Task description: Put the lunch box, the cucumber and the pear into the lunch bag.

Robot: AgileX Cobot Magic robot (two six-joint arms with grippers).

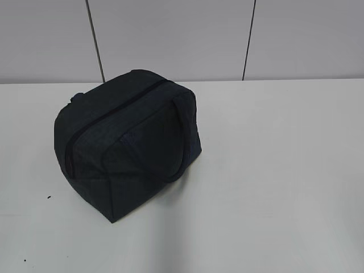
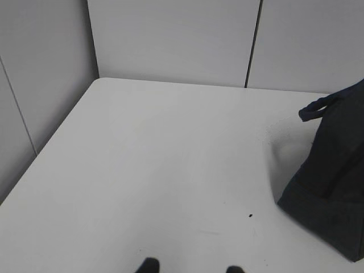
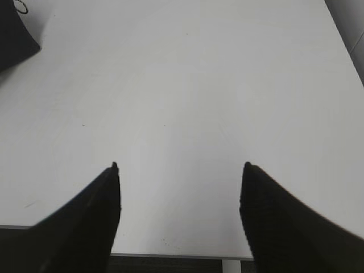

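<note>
- Lunch bag [image 1: 128,145] sits toward the counter's [image 1: 273,187] back-left, upright, zipper looking closed.
- Lunch box, cucumber, pear: none visible in any view.
- Right tool [image 3: 179,168] spread wide, empty, hanging over the near counter edge.
- Left tool [image 2: 190,267]: only tips show; apparently parted, holding nothing.
- Risk: soft bag may slide or collapse if the zipper is tugged one-handed.
- Only the right wrist view shows the ring pull [image 3: 20,7]; only the left wrist view shows a handle loop [image 2: 318,108] sticking out.

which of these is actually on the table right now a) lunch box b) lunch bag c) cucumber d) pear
B: only the dark navy lunch bag sits on the white table, its top zipper closed; no box, cucumber or pear shows in any view.
</note>
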